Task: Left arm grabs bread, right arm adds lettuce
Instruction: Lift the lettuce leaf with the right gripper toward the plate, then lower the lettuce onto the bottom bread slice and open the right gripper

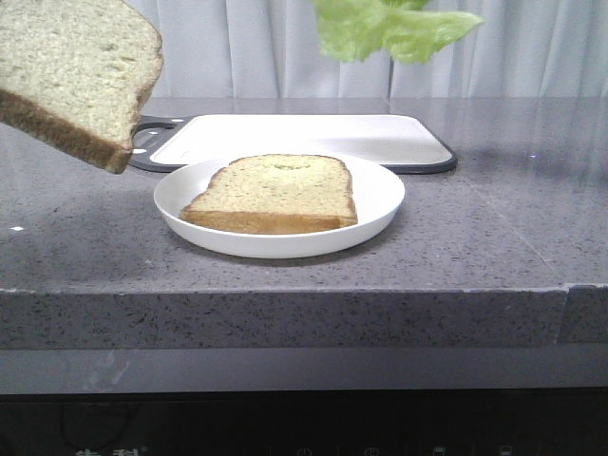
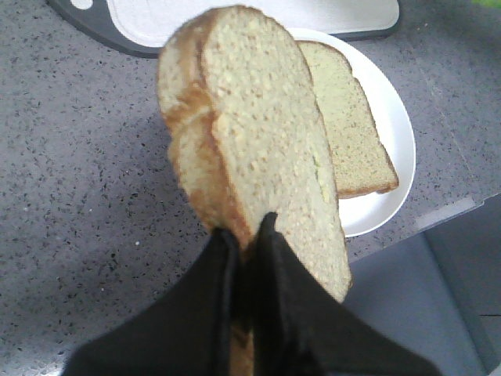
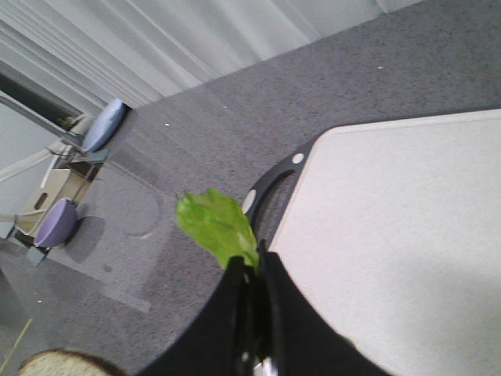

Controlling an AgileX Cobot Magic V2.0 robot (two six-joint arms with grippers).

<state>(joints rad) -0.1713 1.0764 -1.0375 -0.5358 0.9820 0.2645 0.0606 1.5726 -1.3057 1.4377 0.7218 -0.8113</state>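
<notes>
1. Pale speckled bread [image 2: 258, 149], brown-crusted, is pinched between the left gripper [image 2: 249, 235] fingers, held aloft left of the white plate [image 1: 380, 204].
2. Green lettuce [image 1: 389, 28] hangs clamped in the right gripper [image 3: 252, 270], high above the cutting board [image 1: 313, 133].
3. Next, probably: lower lettuce onto the thinner slice [image 1: 275, 190] lying on the plate.
4. No readable writing.
</notes>
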